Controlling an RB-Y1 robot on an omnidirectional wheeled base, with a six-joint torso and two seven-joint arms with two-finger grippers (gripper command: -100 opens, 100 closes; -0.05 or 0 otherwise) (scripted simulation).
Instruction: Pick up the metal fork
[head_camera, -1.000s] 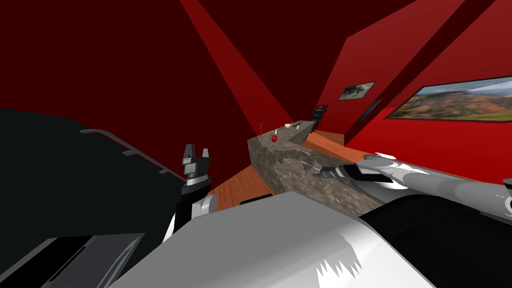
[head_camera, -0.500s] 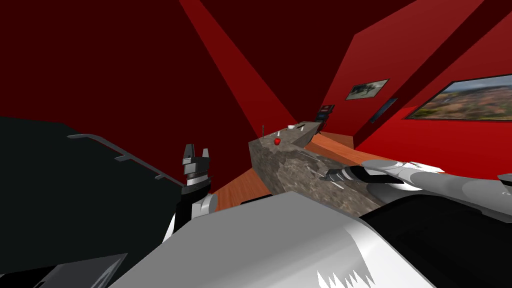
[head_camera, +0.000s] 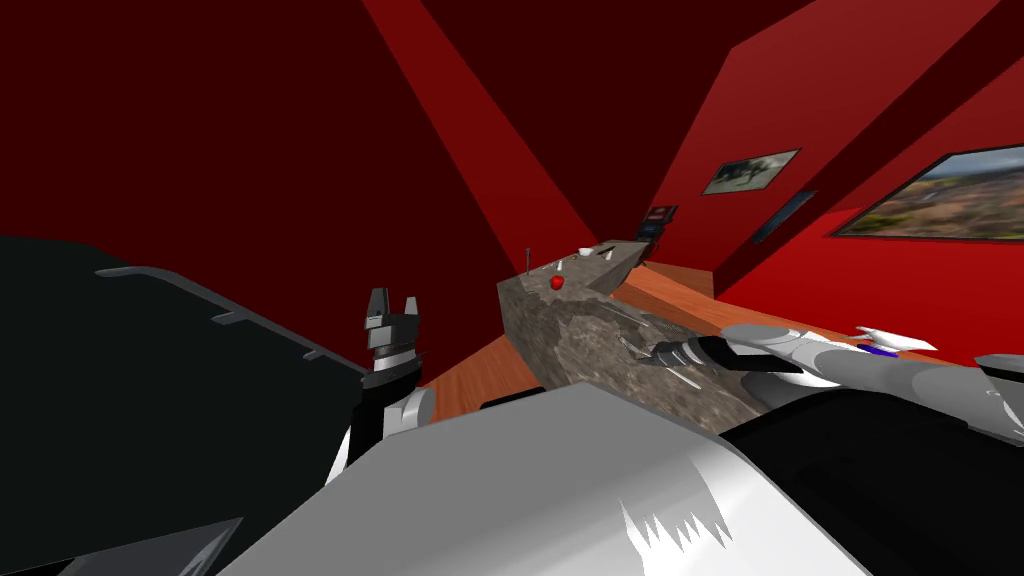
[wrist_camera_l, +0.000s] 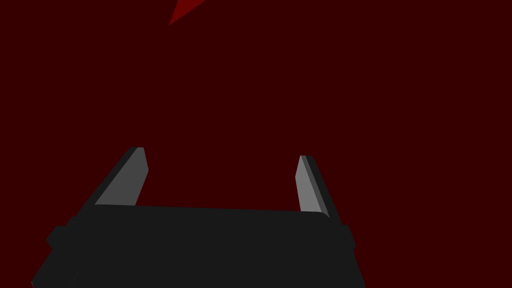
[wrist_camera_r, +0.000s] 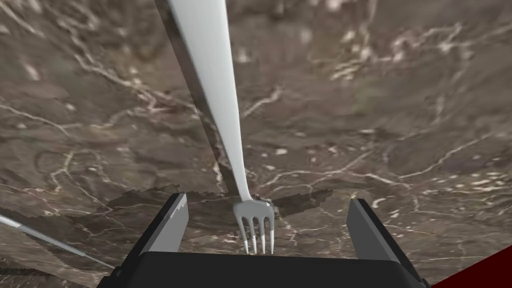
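Between the right jaws, spread wide, lay the fork (wrist_camera_r: 222, 115) on the mottled worktop (wrist_camera_r: 390, 100), tines toward the gripper body, handle running straight away; the left jaws, also wide, hung well apart.

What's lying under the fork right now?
The fork lies on a brown, veined stone counter, its prongs between the open fingers of the right gripper. The counter just past the prong tips is covered by the gripper's dark body.
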